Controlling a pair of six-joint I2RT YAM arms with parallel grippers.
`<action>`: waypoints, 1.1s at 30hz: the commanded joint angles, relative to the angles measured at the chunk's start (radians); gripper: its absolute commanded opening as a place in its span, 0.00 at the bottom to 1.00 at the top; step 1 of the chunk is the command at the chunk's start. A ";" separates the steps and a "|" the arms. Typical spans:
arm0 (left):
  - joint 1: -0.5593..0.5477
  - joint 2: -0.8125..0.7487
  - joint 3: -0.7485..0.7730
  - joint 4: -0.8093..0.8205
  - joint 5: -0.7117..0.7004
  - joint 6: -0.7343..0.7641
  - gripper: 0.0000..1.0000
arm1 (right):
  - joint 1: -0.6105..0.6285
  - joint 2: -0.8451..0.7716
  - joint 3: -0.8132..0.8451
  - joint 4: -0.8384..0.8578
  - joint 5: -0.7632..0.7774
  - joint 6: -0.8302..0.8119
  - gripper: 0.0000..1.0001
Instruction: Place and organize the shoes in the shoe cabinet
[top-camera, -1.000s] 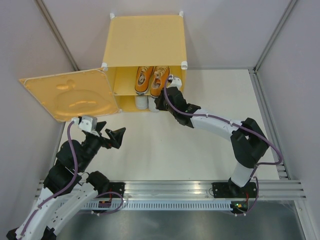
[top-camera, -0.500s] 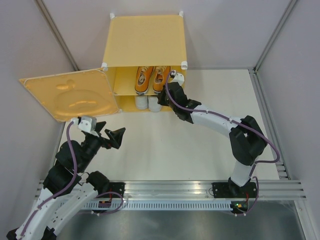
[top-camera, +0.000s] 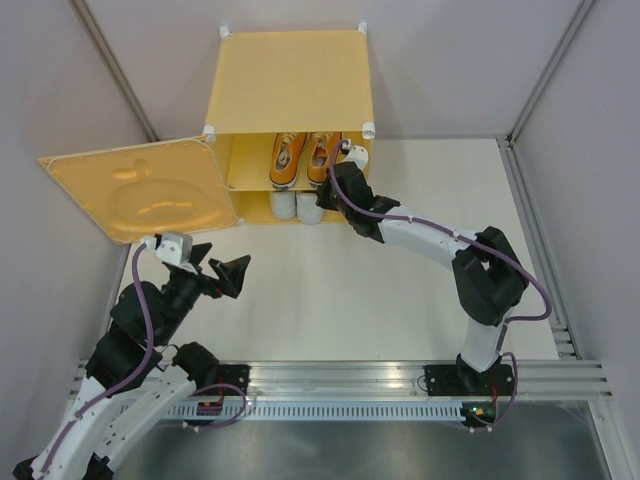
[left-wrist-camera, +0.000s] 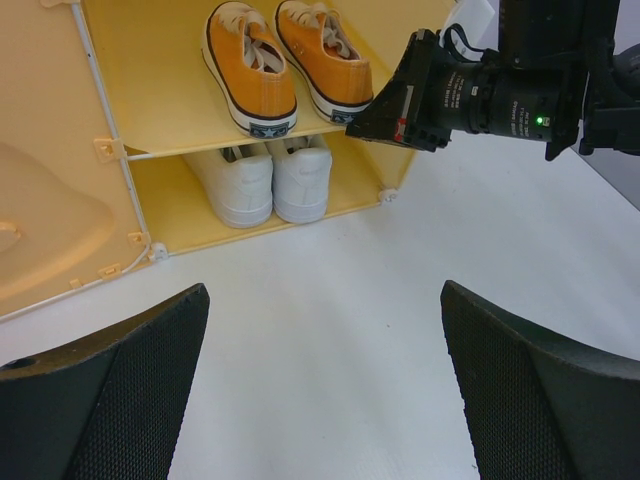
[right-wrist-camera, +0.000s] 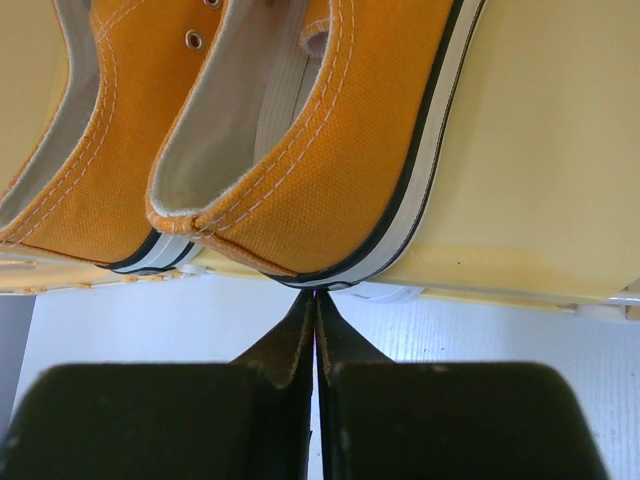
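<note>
Meeting orange canvas sneaker (right-wrist-camera: 330, 150) at rubber-soled heel, on yellow plastic cabinet (top-camera: 290, 80) shelf: right gripper (right-wrist-camera: 316, 300), fingers pressed together.

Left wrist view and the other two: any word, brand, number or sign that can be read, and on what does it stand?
No legible words or numbers in any view.
Heel patch of one orange sneaker: dark patch with a pale mark, too small and blurred to read.
Cabinet door: embossed apple-like shape only, no lettering.
</note>
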 joint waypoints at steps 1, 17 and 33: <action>-0.002 -0.006 0.000 0.038 0.013 0.018 1.00 | -0.021 0.015 0.054 0.039 0.036 0.011 0.01; -0.002 -0.007 0.000 0.037 0.016 0.018 1.00 | -0.036 0.034 0.068 0.020 -0.018 0.017 0.17; -0.002 0.007 -0.002 0.038 -0.005 0.020 1.00 | -0.006 -0.135 -0.030 0.036 -0.088 0.018 0.32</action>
